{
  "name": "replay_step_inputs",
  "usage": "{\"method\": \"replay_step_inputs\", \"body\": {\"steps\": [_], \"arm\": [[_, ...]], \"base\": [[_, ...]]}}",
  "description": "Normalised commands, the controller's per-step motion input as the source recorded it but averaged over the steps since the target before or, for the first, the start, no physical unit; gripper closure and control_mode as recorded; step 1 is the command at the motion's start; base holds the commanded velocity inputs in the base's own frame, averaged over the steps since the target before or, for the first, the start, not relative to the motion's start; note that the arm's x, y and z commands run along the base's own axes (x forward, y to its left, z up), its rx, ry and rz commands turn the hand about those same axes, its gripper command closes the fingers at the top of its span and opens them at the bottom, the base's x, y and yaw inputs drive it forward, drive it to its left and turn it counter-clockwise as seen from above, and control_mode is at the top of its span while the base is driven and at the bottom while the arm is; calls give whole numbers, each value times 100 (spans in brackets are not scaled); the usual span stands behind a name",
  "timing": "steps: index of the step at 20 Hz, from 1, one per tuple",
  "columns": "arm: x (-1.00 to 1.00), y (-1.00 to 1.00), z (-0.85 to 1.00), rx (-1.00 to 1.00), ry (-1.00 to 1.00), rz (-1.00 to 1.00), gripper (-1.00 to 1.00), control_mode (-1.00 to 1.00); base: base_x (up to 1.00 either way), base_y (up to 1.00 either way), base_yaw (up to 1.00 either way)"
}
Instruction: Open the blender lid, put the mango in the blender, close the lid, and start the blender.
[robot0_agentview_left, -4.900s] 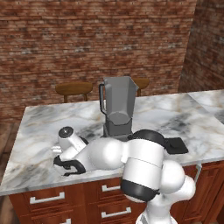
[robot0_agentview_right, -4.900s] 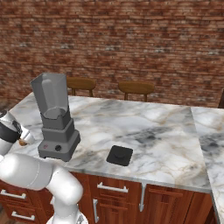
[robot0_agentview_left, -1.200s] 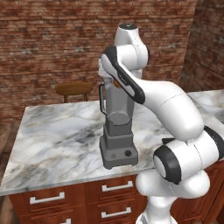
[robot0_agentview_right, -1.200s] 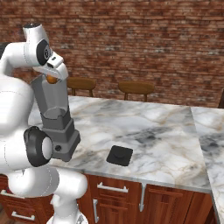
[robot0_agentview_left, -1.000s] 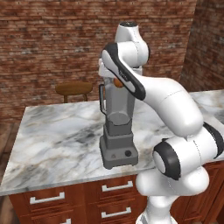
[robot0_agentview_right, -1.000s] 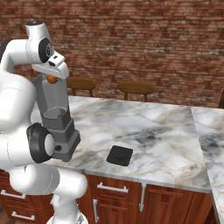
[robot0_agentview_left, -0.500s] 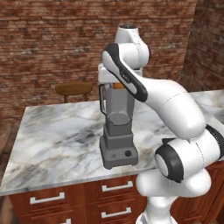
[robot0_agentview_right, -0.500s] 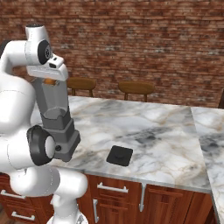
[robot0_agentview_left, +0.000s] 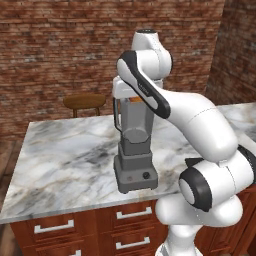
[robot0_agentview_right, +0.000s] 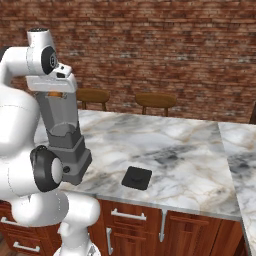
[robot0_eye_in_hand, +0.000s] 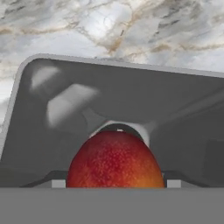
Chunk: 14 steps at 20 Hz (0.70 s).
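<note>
Far left in the right base view: the gripper (robot0_agentview_right: 55, 94), poised at the open mouth of the blender (robot0_agentview_right: 63, 136), pointing straight down into the jar. Opened wide around the mango (robot0_eye_in_hand: 114, 159), by the look of the hand view, with the fruit sitting squarely between the tips and the grey jar interior directly beyond it. From the base cameras, just a sliver of orange showing right under the hand at rim level. Judged as just let go, no longer held.

Directly below the gripper: tapered jar, then boxy base with its button and knob, standing upright on the marble counter (robot0_agentview_right: 180, 150).

Further right and well below the gripper: the blender lid (robot0_agentview_right: 136, 178), lying flat on the counter, clearly apart from the blender's base.

Progress, judged from this layout:
- Done: lid off and parked aside; mango picked up and carried over the jar mouth.
- In hand: releasing the fruit into the jar.
- Left: pulling clear of the rim; reaching down and right for the lid; seating it square on the jar; pressing the control on the base.

Roughly halfway through, then.
</note>
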Motion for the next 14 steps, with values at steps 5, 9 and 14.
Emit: {"method": "replay_step_inputs", "body": {"steps": [5,9,14], "arm": [[0,0,2,0,0,2,-100,-100],[0,0,27,0,-1,0,-100,-100],[-8,-12,73,0,-11,0,-100,-100]], "base": [[0,0,0],[0,0,0],[0,0,0]]}}
